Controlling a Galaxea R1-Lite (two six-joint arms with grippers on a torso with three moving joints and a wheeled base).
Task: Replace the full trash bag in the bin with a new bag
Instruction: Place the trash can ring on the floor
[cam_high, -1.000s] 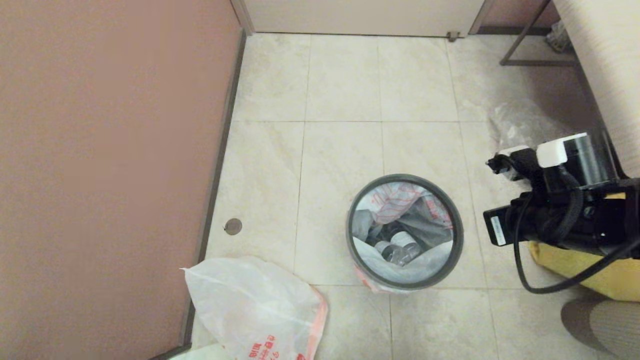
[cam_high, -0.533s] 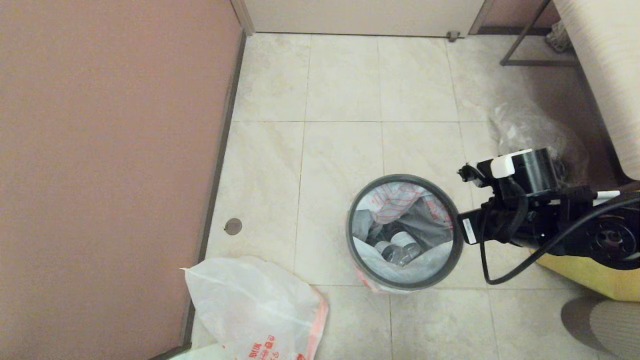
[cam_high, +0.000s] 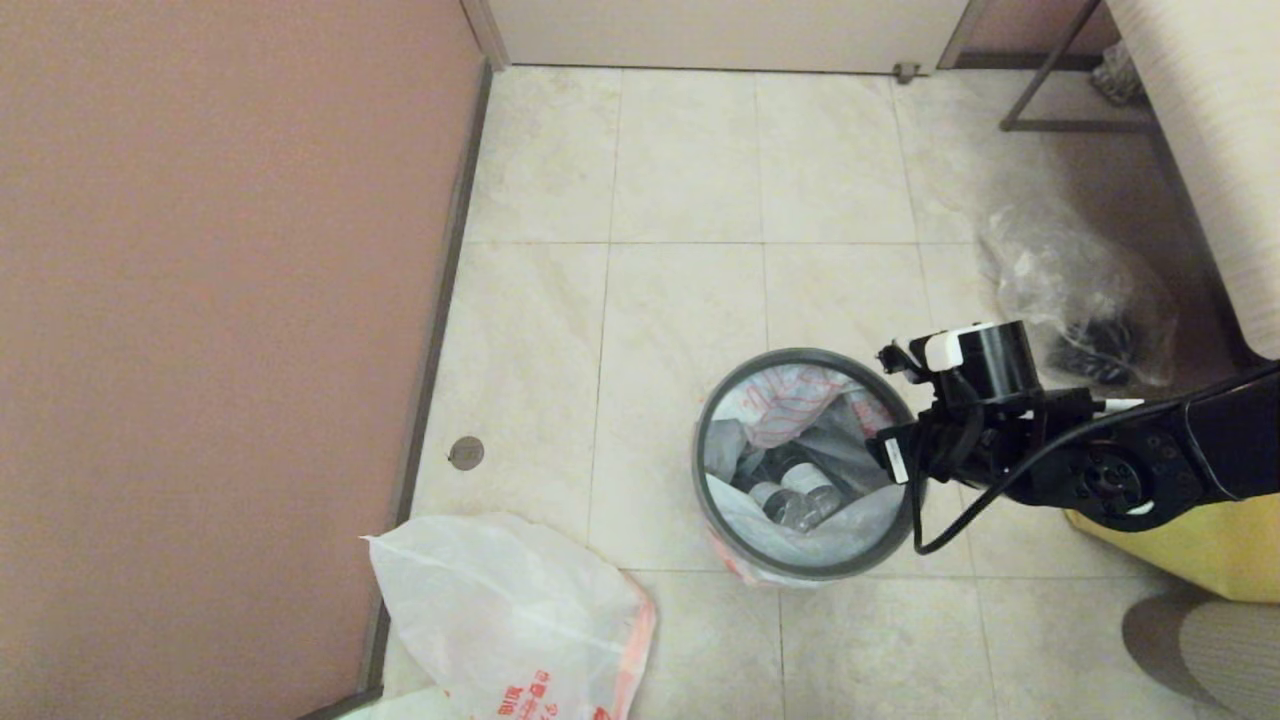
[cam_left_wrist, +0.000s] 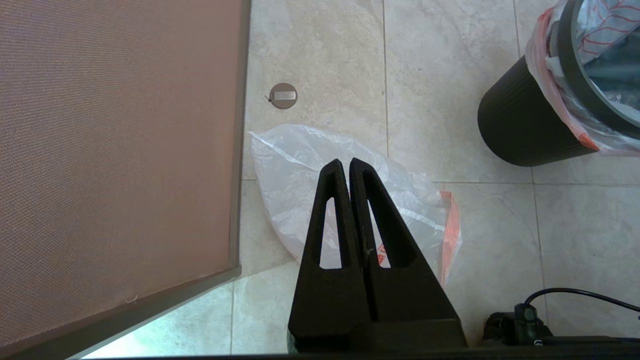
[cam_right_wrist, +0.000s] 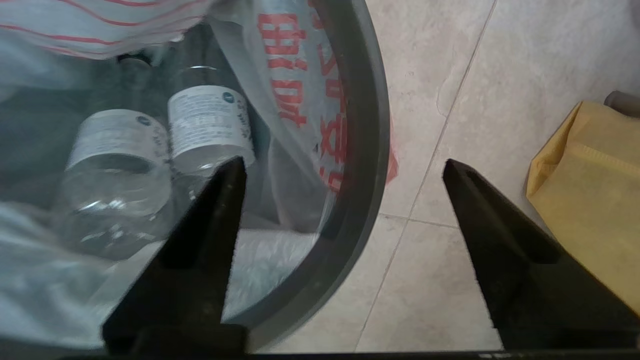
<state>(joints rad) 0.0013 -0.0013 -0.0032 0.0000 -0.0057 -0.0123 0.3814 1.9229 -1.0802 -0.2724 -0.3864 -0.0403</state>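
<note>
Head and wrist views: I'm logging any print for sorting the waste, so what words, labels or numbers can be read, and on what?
Full trash bag in the bin: large red printed characters, partly folded, not readable for certain.
Two bottles: white labels with a small round logo, print too small to read.
New bag on the floor: red print at its edge, cut off, unreadable.
No numbers or signs elsewhere.

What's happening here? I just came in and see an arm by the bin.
The right gripper is open, its fingers straddling the grey hoop on the bin. The full trash bag sits inside it, not yet lifted. The new bag lies on the floor by the wall. The left gripper is shut and parked above that bag.
</note>
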